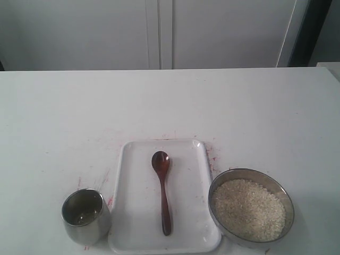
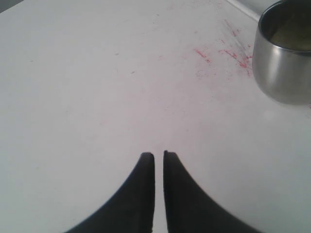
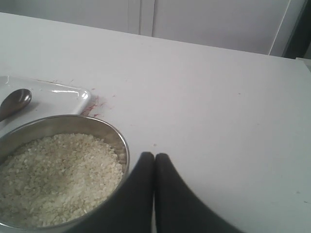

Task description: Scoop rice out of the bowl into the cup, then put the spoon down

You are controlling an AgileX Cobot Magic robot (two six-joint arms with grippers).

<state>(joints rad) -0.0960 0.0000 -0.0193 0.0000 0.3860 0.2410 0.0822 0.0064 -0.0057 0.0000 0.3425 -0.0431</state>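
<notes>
The dark wooden spoon (image 1: 163, 196) lies lengthwise on a flat white tray (image 1: 123, 212), bowl end toward the back; its oval end shows in the right wrist view (image 3: 14, 101). The metal bowl (image 1: 249, 171) stands right of the tray, full of off-white rice (image 1: 248, 208). The steel cup (image 1: 85, 215) stands left of the tray. My right gripper (image 3: 155, 155) is shut and empty, beside the bowl's rim (image 3: 63, 119) and the rice (image 3: 53, 174). My left gripper (image 2: 159, 154) hangs over bare table, a short way from the cup (image 2: 284, 63), its jaws drawn together to a thin slit with nothing between. Neither arm shows in the exterior view.
Faint red smears (image 1: 212, 156) mark the white table around the tray, whose corner (image 3: 68, 94) lies just beyond the bowl. White cabinet doors (image 1: 159, 32) stand behind the table's far edge.
</notes>
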